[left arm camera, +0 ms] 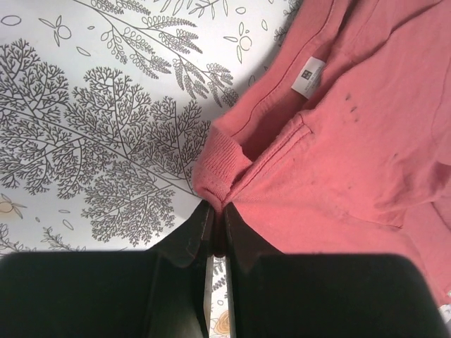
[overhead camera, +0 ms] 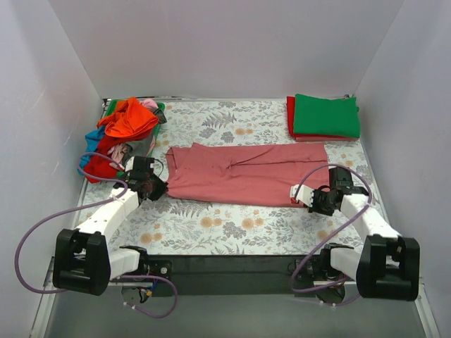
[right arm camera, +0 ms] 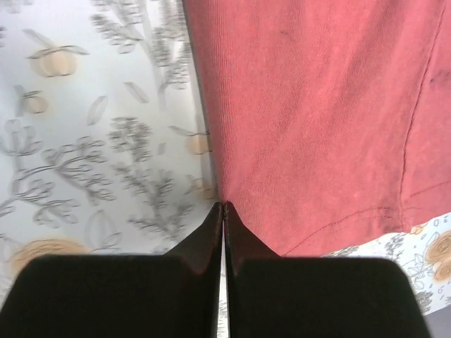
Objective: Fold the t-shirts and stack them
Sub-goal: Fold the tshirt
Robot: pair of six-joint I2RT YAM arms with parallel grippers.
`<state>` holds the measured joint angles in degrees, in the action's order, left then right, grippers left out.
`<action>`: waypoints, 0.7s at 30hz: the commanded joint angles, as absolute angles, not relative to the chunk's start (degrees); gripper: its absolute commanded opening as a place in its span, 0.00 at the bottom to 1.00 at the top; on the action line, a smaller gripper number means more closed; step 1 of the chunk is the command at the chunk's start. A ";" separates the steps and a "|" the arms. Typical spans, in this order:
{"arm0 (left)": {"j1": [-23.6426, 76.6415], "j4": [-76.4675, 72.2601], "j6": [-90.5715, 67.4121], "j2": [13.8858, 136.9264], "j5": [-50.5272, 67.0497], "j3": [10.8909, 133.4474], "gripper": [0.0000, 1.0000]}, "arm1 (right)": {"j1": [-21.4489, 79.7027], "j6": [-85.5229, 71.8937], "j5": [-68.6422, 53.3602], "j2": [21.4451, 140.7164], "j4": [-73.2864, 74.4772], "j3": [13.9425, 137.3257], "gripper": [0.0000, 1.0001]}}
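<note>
From the top external view, a dusty-rose t-shirt (overhead camera: 246,174) lies spread sideways across the middle of the table (overhead camera: 211,236), folded into a long band on the floral table covering (overhead camera: 204,123). The left end effector (overhead camera: 151,186) sits at the shirt's left end and the right end effector (overhead camera: 310,197) at its near right corner. A pile of loose t-shirts (overhead camera: 123,134) in orange, red, blue, green and pink is heaped at the far left corner. At the far right, a folded green t-shirt (overhead camera: 325,115) rests on a folded red t-shirt (overhead camera: 290,116).

In the left wrist view, the left end effector (left arm camera: 217,211) is clenched on the ribbed collar of the dusty-rose t-shirt (left arm camera: 338,176), which bunches up just above the tips. The white neck tag (left arm camera: 308,75) shows inside the neckline. The fern-printed covering (left arm camera: 106,127) fills the left side.

In the right wrist view, the right end effector (right arm camera: 223,208) is pressed tight together, pinching the side edge of the dusty-rose t-shirt (right arm camera: 310,105) close to its stitched hem. The cloth lies flat to the right of the tips and the covering (right arm camera: 91,141) to the left.
</note>
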<state>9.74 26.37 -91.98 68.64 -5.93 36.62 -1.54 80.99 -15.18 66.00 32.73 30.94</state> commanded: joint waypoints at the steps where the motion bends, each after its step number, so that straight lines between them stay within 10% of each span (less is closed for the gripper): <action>1: 9.05 27.86 -90.35 65.74 -6.15 36.30 0.00 | -2.02 84.19 -16.26 58.99 41.03 26.91 0.01; 7: 8.79 29.26 -89.65 66.01 -5.54 36.56 0.01 | -1.93 88.24 -18.63 45.82 54.57 24.61 0.02; 11: 8.70 31.98 -88.86 64.60 -4.66 37.87 0.07 | -1.93 87.28 -22.66 42.89 59.41 29.68 0.31; 16: 8.70 38.22 -87.46 58.03 -3.87 41.48 0.63 | 2.43 75.56 -35.67 51.99 55.30 41.46 0.63; 21: 8.70 39.99 -80.81 50.74 -2.82 45.61 0.80 | 19.05 53.91 -33.14 71.33 43.70 58.83 0.70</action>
<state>9.10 37.98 -86.70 55.75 -3.79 41.89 11.11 70.32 -30.57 62.37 52.01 50.00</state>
